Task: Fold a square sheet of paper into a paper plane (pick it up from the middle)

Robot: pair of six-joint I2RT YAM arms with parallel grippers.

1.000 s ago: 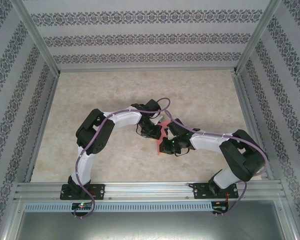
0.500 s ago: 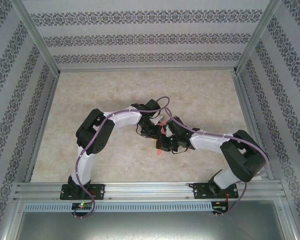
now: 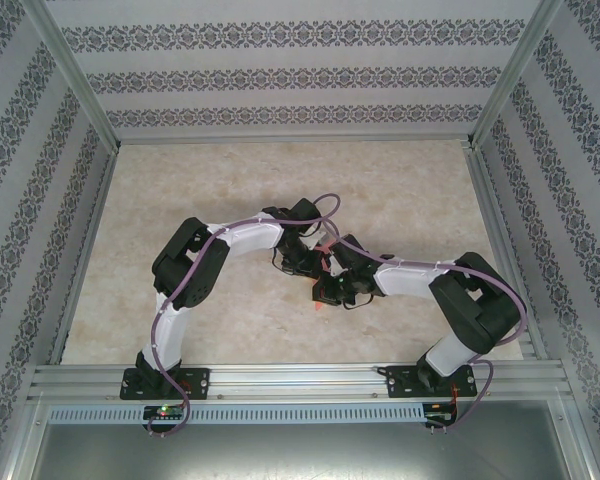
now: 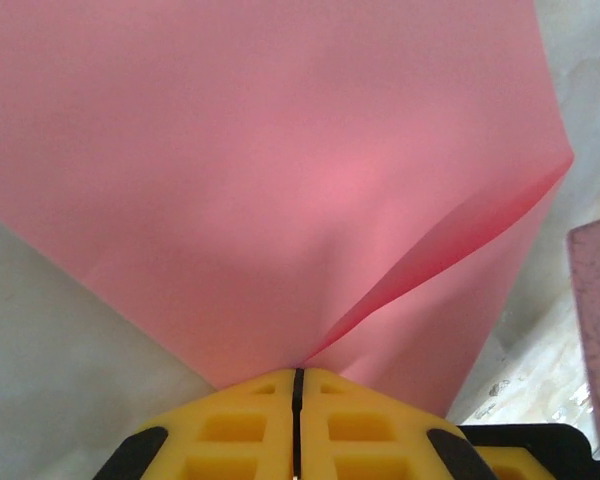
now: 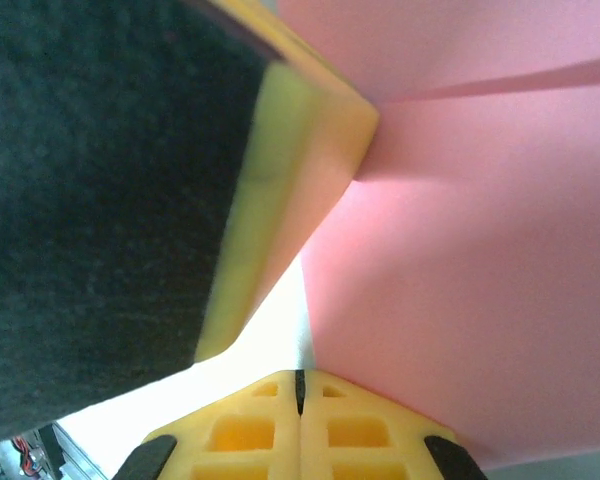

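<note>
Paper (image 4: 300, 150) above mottled tabletop (image 3: 230, 180), striped walls (image 3: 280, 40)

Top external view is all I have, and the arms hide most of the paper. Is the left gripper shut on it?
Observer: Yes. In the left wrist view the left gripper is shut, and the paper rises straight out of its seam.
Operator: And the right one?
Observer: The right gripper is shut too. The paper's edge runs down behind a finger beside its seam, so it looks pressed there, not pinched.
Operator: Is the sheet flat between them?
Observer: No. In the left wrist view a fold runs from the left gripper up toward the paper's right edge, with one layer lifting off the other.
</note>
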